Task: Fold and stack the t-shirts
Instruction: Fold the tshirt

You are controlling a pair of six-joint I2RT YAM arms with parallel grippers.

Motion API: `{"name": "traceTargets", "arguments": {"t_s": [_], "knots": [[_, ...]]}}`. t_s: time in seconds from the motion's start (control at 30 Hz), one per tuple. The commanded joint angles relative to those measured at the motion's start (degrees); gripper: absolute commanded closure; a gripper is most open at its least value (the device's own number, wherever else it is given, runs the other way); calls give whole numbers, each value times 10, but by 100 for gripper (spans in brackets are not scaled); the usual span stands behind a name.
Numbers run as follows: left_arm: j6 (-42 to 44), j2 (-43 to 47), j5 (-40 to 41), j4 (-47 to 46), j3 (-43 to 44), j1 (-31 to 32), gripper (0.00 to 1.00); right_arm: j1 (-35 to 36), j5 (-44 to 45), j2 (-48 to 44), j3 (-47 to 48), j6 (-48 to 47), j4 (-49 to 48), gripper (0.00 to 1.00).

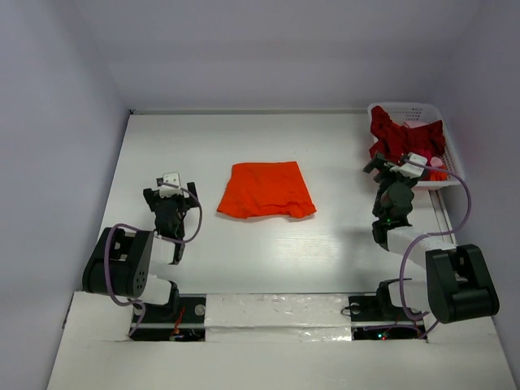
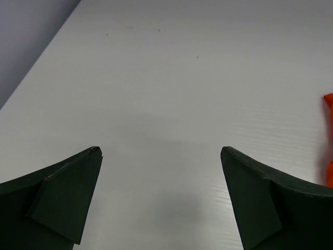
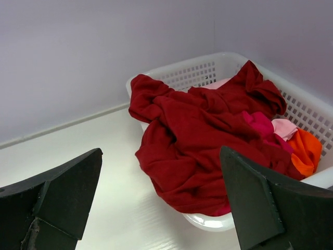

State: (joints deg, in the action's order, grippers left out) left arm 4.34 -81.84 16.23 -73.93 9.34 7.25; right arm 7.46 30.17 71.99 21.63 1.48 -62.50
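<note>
Orange t-shirt (image 1: pixel 266 190) lies folded flat, a soft rumpled rectangle.

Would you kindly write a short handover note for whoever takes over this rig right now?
Left pincer: open, empty, over bare table, left of the orange t-shirt.
Right pincer: open, empty, facing the white basket.
Orange t-shirt: folded, lying mid-table.
Dark red t-shirts: crumpled in the basket at the far right, spilling over its rim, pink cloth among them.
Done: one shirt folded.
Left: take out, fold and stack the rest, probably on the orange one.
</note>
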Motion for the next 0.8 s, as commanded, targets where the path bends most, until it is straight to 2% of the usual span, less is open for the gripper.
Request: {"name": "traceTargets", "arguments": {"t_s": [0.0,0.27,0.4,0.43,0.53,0.7,0.77], "knots": [[13,-4,-42,-213,-7,-4,1,-3,9,-11,-4,10,-62,0],[4,-9,-34,-188,10,-9,1,-3,7,-7,7,6,-50,0],[3,-8,-36,-184,11,-9,1,-3,-7,26,73,-2,65,0],[3,-8,-36,-184,11,-9,1,-3,0,36,114,0,96,0],[3,-8,-36,-184,10,-9,1,-3,73,58,144,29,149,0],[2,-8,-36,-185,10,-9,1,-3,138,17,76,66,64,0],[2,-9,-36,-184,11,-9,1,-3,144,24,91,64,83,0]]}}
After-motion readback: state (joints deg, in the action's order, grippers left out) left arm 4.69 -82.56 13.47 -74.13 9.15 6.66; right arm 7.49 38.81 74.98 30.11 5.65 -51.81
